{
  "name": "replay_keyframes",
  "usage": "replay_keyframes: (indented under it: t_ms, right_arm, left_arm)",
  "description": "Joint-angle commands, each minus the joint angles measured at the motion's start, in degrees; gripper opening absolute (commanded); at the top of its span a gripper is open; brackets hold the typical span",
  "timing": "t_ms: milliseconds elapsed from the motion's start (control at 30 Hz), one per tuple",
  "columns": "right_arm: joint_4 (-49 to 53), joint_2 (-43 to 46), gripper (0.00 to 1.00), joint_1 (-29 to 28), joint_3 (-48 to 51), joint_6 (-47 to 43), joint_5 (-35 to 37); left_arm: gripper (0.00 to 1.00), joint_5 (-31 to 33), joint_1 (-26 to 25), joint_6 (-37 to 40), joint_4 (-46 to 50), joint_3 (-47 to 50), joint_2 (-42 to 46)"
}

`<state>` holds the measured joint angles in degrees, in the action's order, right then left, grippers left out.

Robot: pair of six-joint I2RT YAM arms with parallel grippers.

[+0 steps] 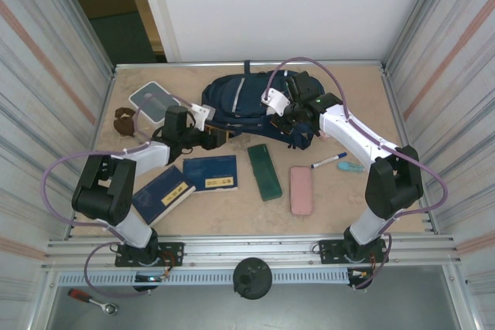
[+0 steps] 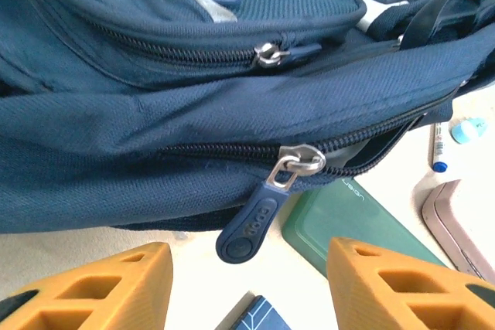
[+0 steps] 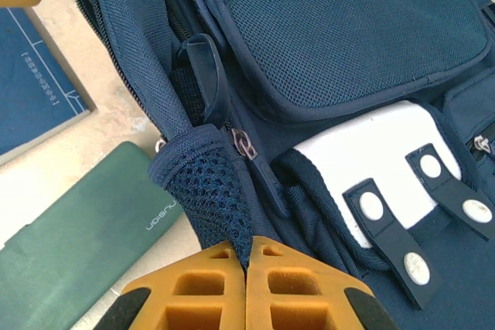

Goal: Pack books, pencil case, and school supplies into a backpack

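From my overhead view, the navy backpack (image 1: 244, 102) lies flat at the far middle of the table (image 1: 363, 106), front pockets up and its long axis running left to right; I cannot tell which end is its top. My left claw (image 1: 220, 137) sits at the pack's near side. In its wrist camera the orange fingers (image 2: 116, 284) stand apart with nothing between them. A dark rubber zipper pull (image 2: 259, 222) hangs from the main zipper just beyond the gap. My right claw (image 3: 247, 276) has its fingers pressed together on a mesh-padded fold of the backpack, on the pack's right part. Two dark-blue books (image 1: 210, 172) lie on the table nearer to me. One is squared up, with its long axis left to right and a yellow label along its near edge. The other is just left of it, turned on a diagonal. A green pencil case (image 1: 264, 171) lies right of the books, its long axis running near to far and slightly tilted. A pink case (image 1: 302, 189) lies beside it and points the same way. Further right, a white marker (image 1: 329, 161) lies roughly left to right with its blue cap at the right end. A small teal item (image 1: 350, 166) is near it. A white-and-grey box (image 1: 151, 98) sits at the far left.
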<state>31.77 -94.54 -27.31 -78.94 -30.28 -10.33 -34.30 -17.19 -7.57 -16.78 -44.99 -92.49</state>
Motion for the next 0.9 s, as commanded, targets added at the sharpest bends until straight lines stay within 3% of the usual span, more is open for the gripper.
replay_keyframes:
  t_ms: [0,467,867]
  right_arm:
    - [-1.1,0.4,0.0,0.1,-1.4,0.7,-0.8]
    - [-0.6,0.2,0.0,0.0,-1.5,0.4,-0.7]
    - [-0.1,0.4,0.0,0.2,-1.0,-0.3,0.3]
  left_arm:
    - [0.56,-4.2,0.4,0.7,-0.2,-1.3,-2.4]
    - [0.5,-7.2,0.7,3.8,1.3,-6.5,-5.6]
    - [0.12,-5.8,1.3,4.6,2.3,-5.8,-4.1]
